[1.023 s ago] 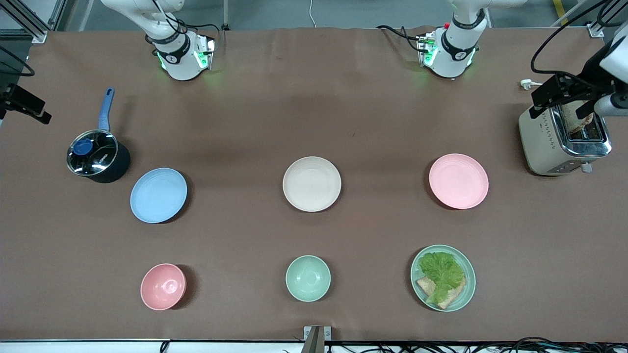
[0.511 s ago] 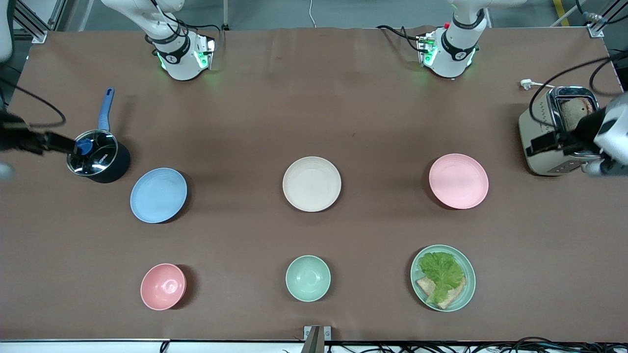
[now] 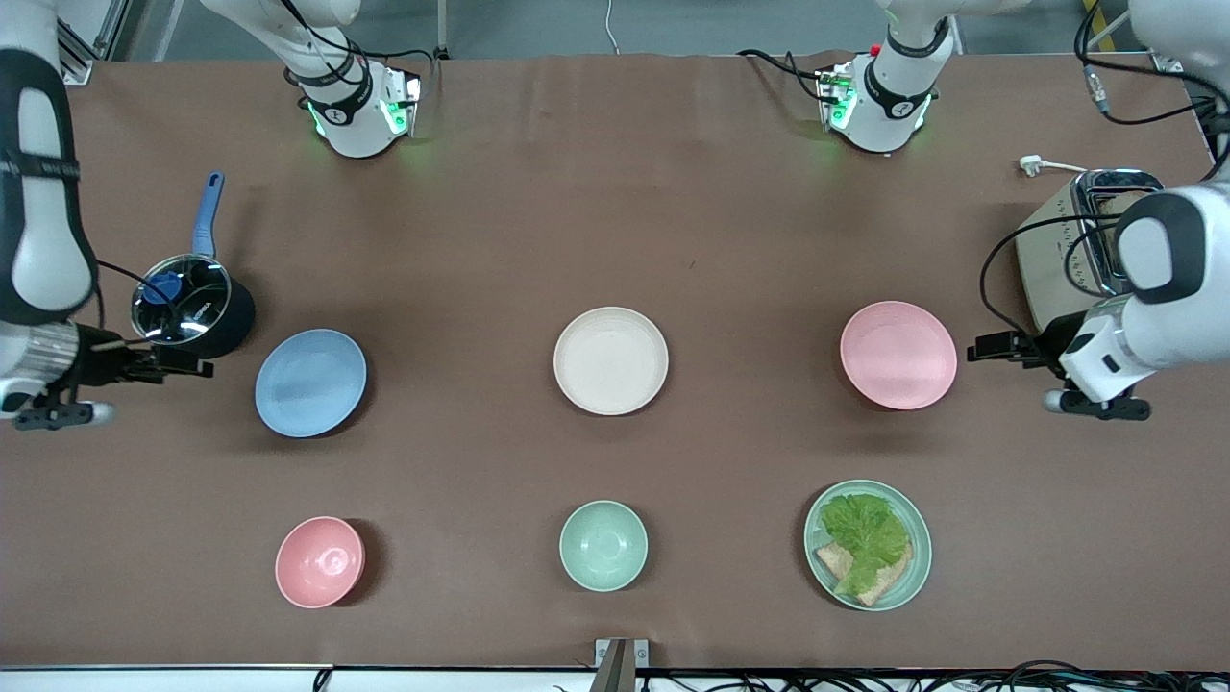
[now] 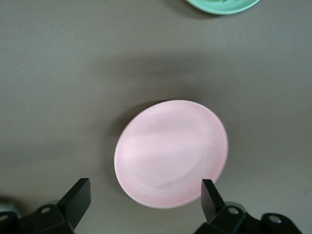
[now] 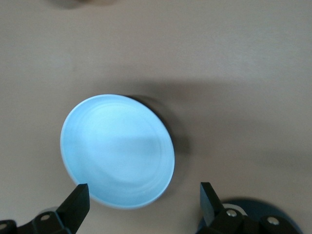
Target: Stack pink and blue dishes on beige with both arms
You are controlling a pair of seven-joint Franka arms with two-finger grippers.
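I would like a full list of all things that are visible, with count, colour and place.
blue plate: one, light blue, toward the right arm's end
beige plate: one, cream, middle
pink plate: one, pale pink, toward the left arm's end
pink bowl: one, nearer the camera than the blue plate
green bowl: one, mint, nearer than the beige plate
green plate: one, holds lettuce and bread
saucepan: one, dark, blue handle
toaster: one, silver
right gripper: open, beside the blue plate
left gripper: open, beside the pink plate

The left gripper [image 3: 995,350] has come off the shiny steel toaster [image 3: 1067,259] and now hangs just beside the shallow round pale pink plate [image 3: 898,355], which faces its spread jaws. The right gripper [image 3: 183,365] has swung in from the table's edge past the dark lidded saucepan [image 3: 192,308], and the shallow round light blue plate [image 3: 310,383] now lies just ahead of its parted jaws.
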